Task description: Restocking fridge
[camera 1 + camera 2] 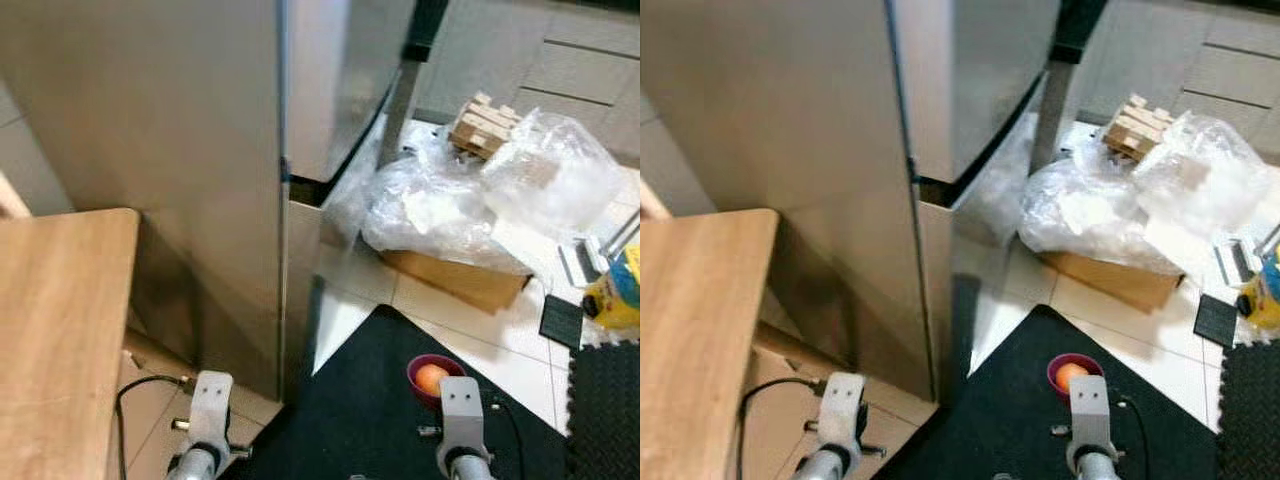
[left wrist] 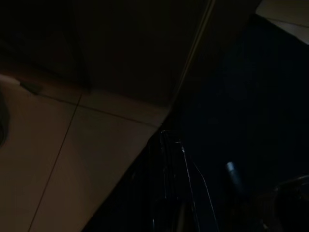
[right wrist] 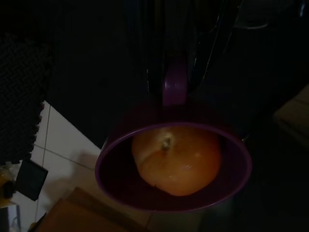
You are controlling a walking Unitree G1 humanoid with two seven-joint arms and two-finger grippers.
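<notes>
My right gripper [image 3: 176, 79] is gripping, it seems, the handle of a purple cup [image 3: 174, 166] holding an orange fruit [image 3: 176, 159], facing the closed steel fridge [image 1: 240, 110].

**Where things sit by the fridge**

The fridge [image 1: 200, 150] stands ahead, with a table [image 1: 55, 330] to its left. A mat [image 1: 390, 410] lies on the floor in front of the fridge. An orange [image 3: 176, 159] sits in a cup [image 3: 120, 186] above the mat. To the right, plastic wrap [image 1: 450, 200] lies on a box [image 1: 470, 280]. Wood blocks [image 1: 483, 125] sit behind the wrap.
</notes>
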